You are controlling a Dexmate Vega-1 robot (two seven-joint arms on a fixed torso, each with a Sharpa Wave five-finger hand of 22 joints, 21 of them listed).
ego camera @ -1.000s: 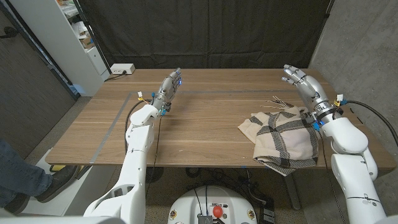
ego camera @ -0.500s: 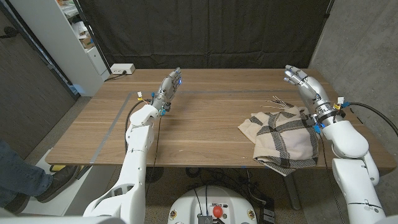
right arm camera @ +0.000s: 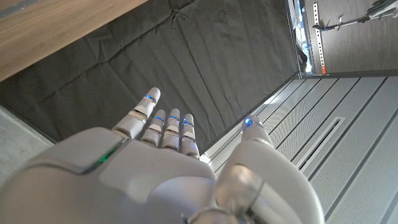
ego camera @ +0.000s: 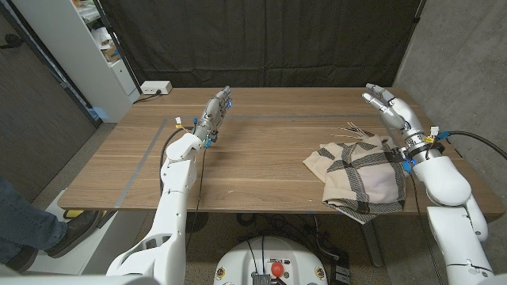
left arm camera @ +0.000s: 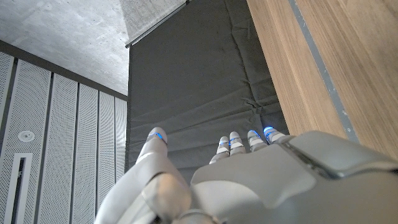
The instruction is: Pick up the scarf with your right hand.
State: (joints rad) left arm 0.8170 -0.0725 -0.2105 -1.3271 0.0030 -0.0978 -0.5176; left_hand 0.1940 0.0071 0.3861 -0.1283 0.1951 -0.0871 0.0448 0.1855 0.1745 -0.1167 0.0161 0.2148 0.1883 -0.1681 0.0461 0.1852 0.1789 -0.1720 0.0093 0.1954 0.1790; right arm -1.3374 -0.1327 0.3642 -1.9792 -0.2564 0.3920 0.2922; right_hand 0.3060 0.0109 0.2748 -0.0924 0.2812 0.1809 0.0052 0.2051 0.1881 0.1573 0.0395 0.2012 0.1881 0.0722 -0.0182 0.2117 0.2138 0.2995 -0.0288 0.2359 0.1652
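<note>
While draped over table edge [ego camera: 261, 212], scarf [ego camera: 358, 176]; right hand [ego camera: 386, 106] beyond, empty.

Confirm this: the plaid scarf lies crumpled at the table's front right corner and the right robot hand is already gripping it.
Not quite. In the head view the scarf does lie crumpled at the table's front right corner, but the right robot hand is open and raised beyond it, gripping nothing.

One scarf [ego camera: 358, 176] was counted on one wooden table [ego camera: 261, 158]. Two robot hands were seen, left hand [ego camera: 215, 109] and right hand [ego camera: 386, 105]. One white box [ego camera: 155, 88], possibly a power strip, was noted. One shelf unit [ego camera: 95, 47] was logged.
</note>
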